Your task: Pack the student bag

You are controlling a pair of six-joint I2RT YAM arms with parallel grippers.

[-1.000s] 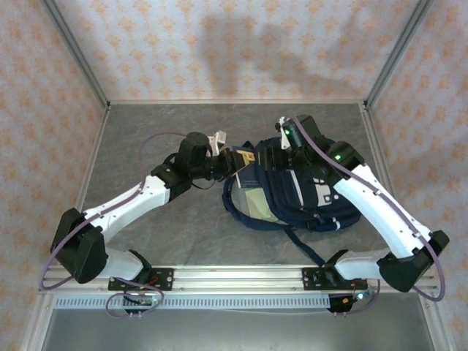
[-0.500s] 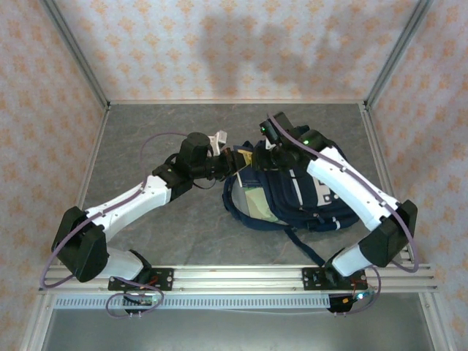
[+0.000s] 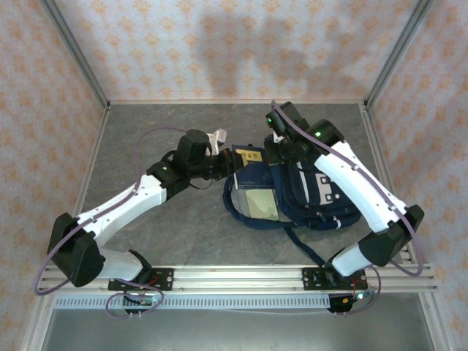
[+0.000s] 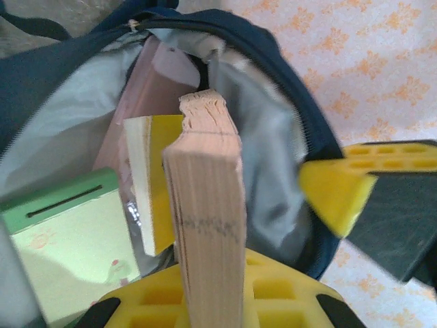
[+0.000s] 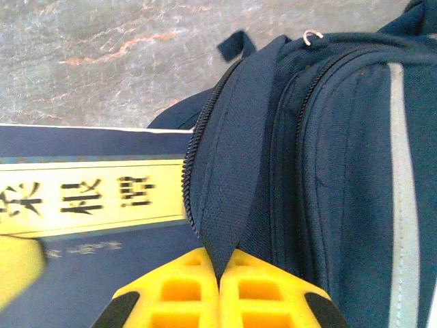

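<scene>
As the student bag (image 3: pixel 318 194) lies flat on the table (image 3: pixel 161 124), over on the right side, its long side runs from left to right. Its open mouth points left, toward the left arm. Its straps trail toward the near edge.

The left fingers (image 4: pixel 273 287) are clamped on a thin book (image 3: pixel 248 156) with a dark blue cover and a yellow label. That book is at the mouth of the bag, with its far end just inside.

The right fingers (image 5: pixel 177 287) are pressed together on the bag's zipper edge, at the far side of the mouth.

Inside the bag lies a green notebook (image 3: pixel 261 201). Next to it stands a yellow book (image 4: pixel 153 184), with something pink behind.
</scene>
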